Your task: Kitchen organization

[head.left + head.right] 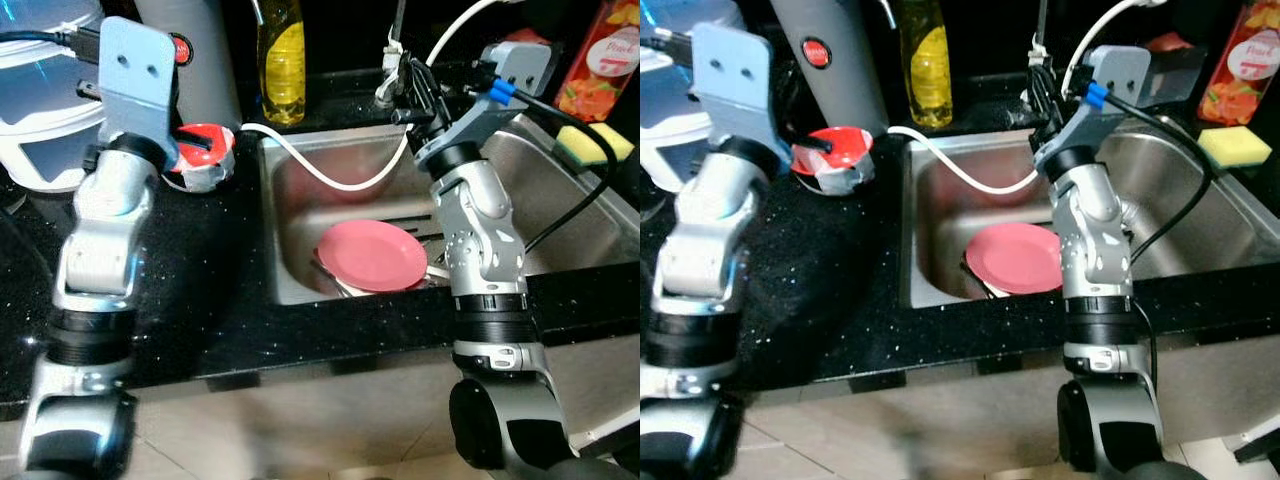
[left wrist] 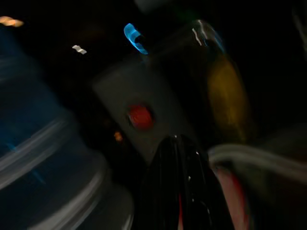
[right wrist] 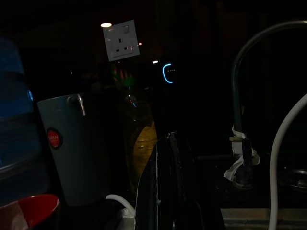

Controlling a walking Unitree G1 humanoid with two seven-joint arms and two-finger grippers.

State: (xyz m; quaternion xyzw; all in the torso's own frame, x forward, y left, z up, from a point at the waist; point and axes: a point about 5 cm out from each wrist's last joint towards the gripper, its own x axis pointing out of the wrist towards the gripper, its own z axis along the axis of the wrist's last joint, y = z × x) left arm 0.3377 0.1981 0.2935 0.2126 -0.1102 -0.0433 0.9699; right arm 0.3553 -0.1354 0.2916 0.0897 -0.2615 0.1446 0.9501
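Note:
A pink plate [image 1: 372, 255] lies tilted on other dishes in the steel sink [image 1: 300, 215]. On the black counter to the sink's left sits a red bowl [image 1: 203, 156] with a taped outside. My left gripper [image 1: 188, 146] is above that bowl, its fingers [image 2: 180, 182] pressed together. My right gripper [image 1: 408, 85] hangs shut over the back of the sink beside the tap [image 3: 240, 96], with nothing between its fingers [image 3: 168, 182].
A yellow dish-soap bottle [image 1: 283, 60] and a grey jug with a red button [image 1: 195, 45] stand behind the sink. A white hose [image 1: 330, 175] runs into the basin. A yellow sponge [image 1: 595, 145] lies on the drainboard. A water container [image 1: 40, 100] stands far left.

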